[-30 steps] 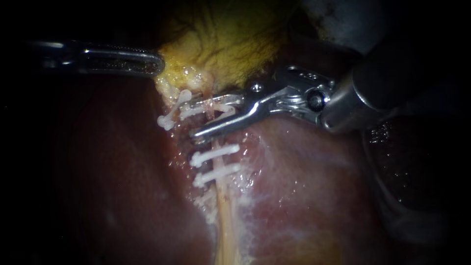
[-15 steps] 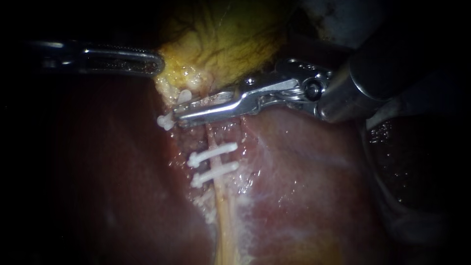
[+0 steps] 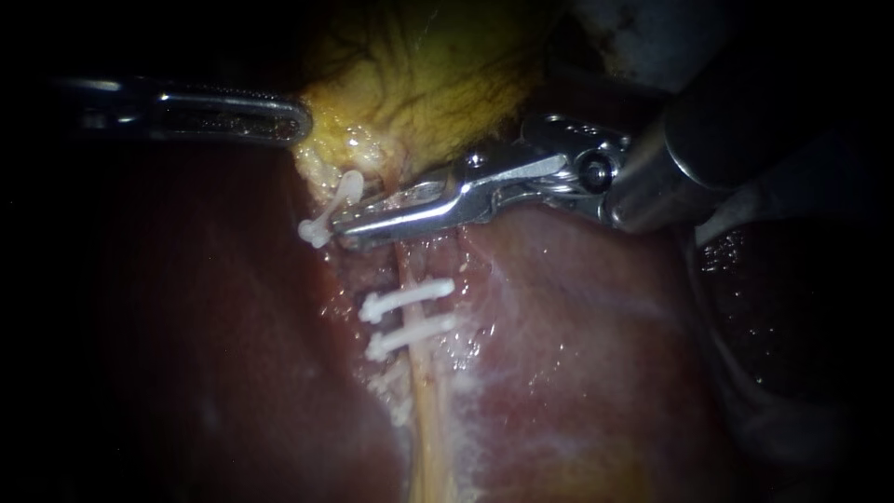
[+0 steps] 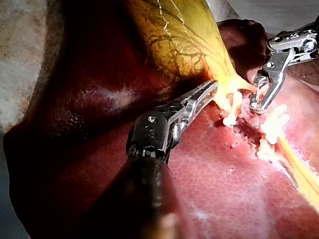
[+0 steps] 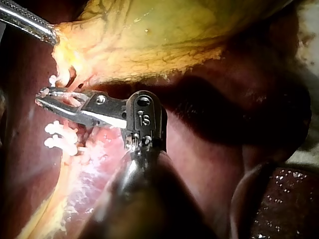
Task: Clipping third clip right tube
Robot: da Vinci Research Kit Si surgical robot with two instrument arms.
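A pale tube (image 3: 424,391) runs down from the yellow gallbladder (image 3: 419,74) across the liver (image 3: 577,335). Two white clips (image 3: 406,298) (image 3: 410,333) cross it one below the other. My right instrument (image 3: 349,228) lies across the tube just above them, its jaws shut on a clip around the tube. In the right wrist view the right instrument (image 5: 42,97) shows a whitish clip between its jaws. A slanted white clip (image 3: 331,207) sits just beyond its tips. My left instrument (image 3: 289,121) is shut on the gallbladder's lower edge; the left wrist view shows the left instrument (image 4: 212,89) there too.
The dark red liver (image 4: 224,174) surrounds the clipped area. A dark, wet lobe (image 3: 773,307) lies under my right instrument's thick shaft (image 3: 708,149). Whitish frayed tissue (image 3: 466,410) lines the tube lower down.
My right instrument's jaws, open around the tube with a white clip one second ago, have closed together on it. The left instrument has not moved.
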